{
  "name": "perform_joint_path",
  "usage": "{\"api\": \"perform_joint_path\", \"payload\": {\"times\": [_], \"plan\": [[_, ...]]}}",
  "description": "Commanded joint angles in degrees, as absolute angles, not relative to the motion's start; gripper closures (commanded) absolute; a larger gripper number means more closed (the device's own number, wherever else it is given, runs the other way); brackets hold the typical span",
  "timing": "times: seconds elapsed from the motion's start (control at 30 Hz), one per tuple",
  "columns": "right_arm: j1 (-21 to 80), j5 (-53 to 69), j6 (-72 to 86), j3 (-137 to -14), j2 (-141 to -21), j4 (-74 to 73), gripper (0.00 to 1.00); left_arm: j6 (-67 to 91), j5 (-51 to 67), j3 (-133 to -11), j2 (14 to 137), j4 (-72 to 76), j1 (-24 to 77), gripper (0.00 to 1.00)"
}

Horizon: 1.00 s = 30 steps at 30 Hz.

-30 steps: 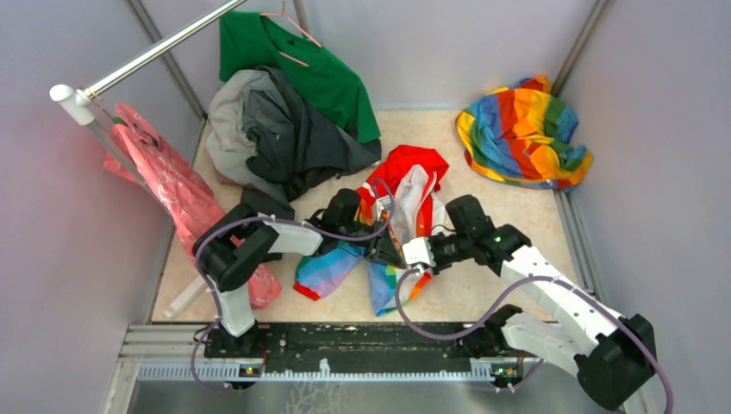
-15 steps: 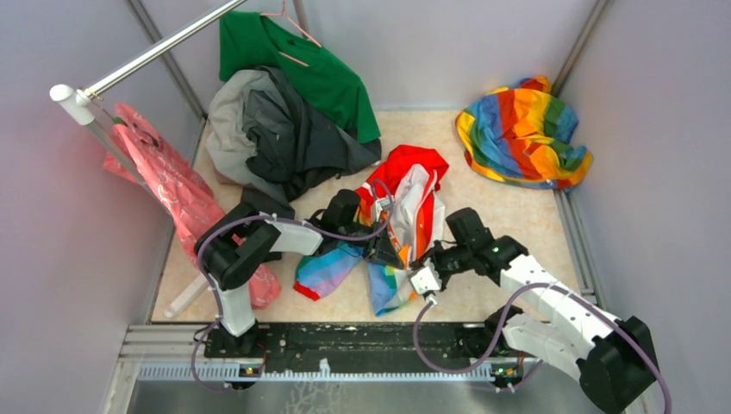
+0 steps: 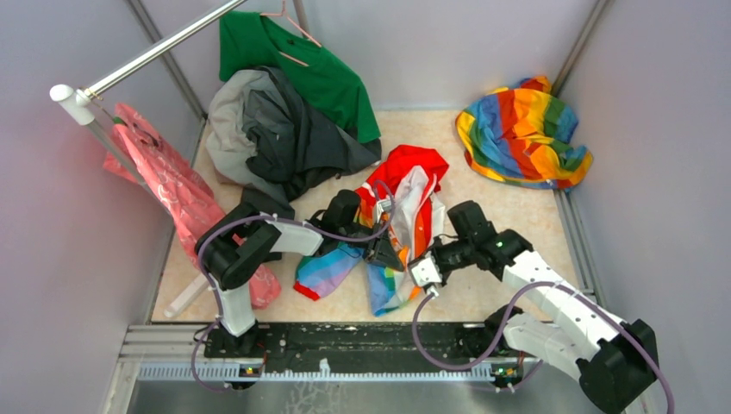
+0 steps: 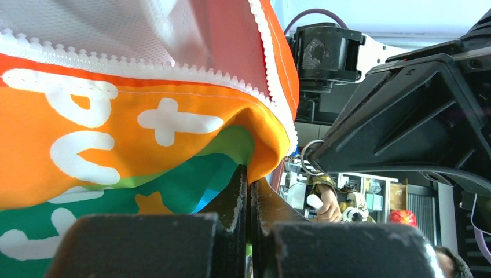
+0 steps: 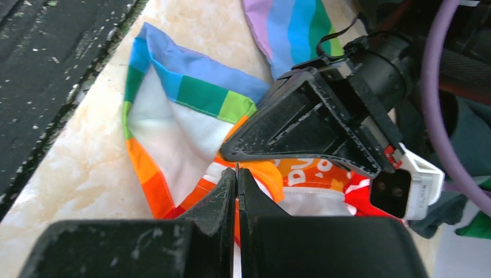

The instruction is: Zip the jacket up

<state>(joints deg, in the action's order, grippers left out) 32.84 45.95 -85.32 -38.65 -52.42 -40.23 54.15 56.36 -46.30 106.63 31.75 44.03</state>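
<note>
The jacket lies in the middle of the table, white with rainbow panels and a red hood at the far end. My left gripper is shut on its orange lower hem, just under the white zipper teeth. My right gripper is shut just beside the orange front edge at the jacket's near end, tip to tip with the left gripper. A small metal ring hangs beside the hem. The white lining is spread on the table.
An all-rainbow cloth lies at the back right. A pile of grey and dark garments and a green shirt on a hanger sit at the back left. A pink garment hangs from the rail. The black base rail runs along the near edge.
My right gripper pulled away from the jacket toward the near edge, then came back a little toward the hem. The jacket's lower flap shifted slightly. The left gripper has held still.
</note>
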Motion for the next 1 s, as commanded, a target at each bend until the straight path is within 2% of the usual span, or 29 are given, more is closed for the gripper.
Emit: {"api": "perform_joint_path", "payload": {"times": [0.0,0.4,0.57,0.7,0.83,0.9,0.97], "plan": [[32.87,49.70,-85.16,-40.99,-52.19,-42.19,1.00,52.58,56.10,-45.78,107.54,31.46,43.51,1.00],[31.73,36.76,-77.23,-38.33,-50.05,-32.93,1.00,52.06,56.90,-45.28,107.05,30.65,43.09,1.00],[31.73,38.82,-76.52,-38.45,-50.83,-33.12,1.00,51.47,57.16,-45.26,107.15,29.81,43.11,1.00],[31.73,46.95,-82.32,-38.68,-52.66,-38.94,1.00,51.41,57.51,-45.50,107.21,29.71,43.16,1.00],[31.97,50.16,-88.22,-37.95,-53.44,-42.10,0.92,51.19,57.72,-46.00,106.97,29.37,43.15,1.00],[32.31,49.21,-89.70,-37.52,-53.44,-42.32,0.93,51.07,57.86,-46.11,106.90,29.19,43.15,1.00],[32.50,47.68,-91.29,-37.00,-53.03,-42.38,0.99,50.95,58.00,-46.10,106.88,29.02,43.14,1.00]]}}
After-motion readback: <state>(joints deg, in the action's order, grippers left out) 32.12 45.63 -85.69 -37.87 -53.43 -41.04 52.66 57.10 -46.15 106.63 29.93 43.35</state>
